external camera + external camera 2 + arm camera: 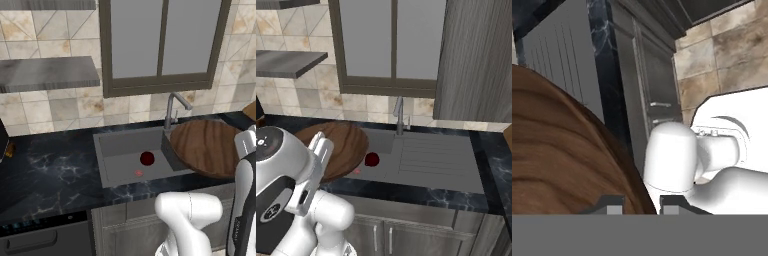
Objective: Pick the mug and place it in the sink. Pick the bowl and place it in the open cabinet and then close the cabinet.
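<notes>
wooden bowl (207,146) looks stiff, wide and smooth; we reckon the rim's the spot, end effector (641,206) clamped on it there.

Robot arm (192,215): glossy white rounded shells w/ dark grey-black joint bands btwn segments. Link nearest the jaws (244,200): long white cover w/ black side strip and grey band near its top. Right base view: domed dark grey cap w/ small white dots, flat white plates. Finger tips (614,205): small, dark, w/ pale grey square pads
</notes>
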